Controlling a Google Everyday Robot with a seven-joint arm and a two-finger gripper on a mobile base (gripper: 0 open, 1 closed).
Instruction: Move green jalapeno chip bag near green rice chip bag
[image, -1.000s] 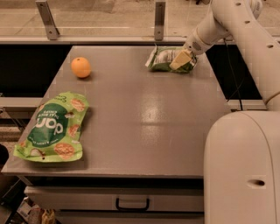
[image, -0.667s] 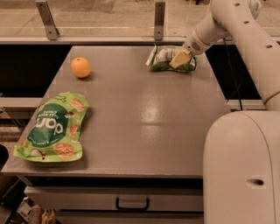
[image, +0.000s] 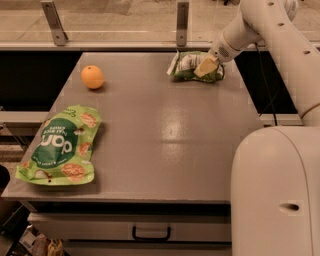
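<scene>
Where print can be made out, logged only big white rounded letters, upside down, on green rice chip bag (image: 60, 146); could not read the word with certainty. Noted there also a dark green round logo and pictures of round orange-brown chips. Found it flat at 8 o'clock on table (image: 165, 135). Located green jalapeno chip bag (image: 186, 66) at 1 o'clock by the far edge, well apart from the first; white panel print too small to read. Could not see inside either bag. Found gripper (image: 206, 66) touching the jalapeno bag's right half; cannot tell whether spread or pinching. Logged orange (image: 92, 77) at 11 o'clock. Noted shut drawer (image: 130, 227) below, at 6 o'clock.
</scene>
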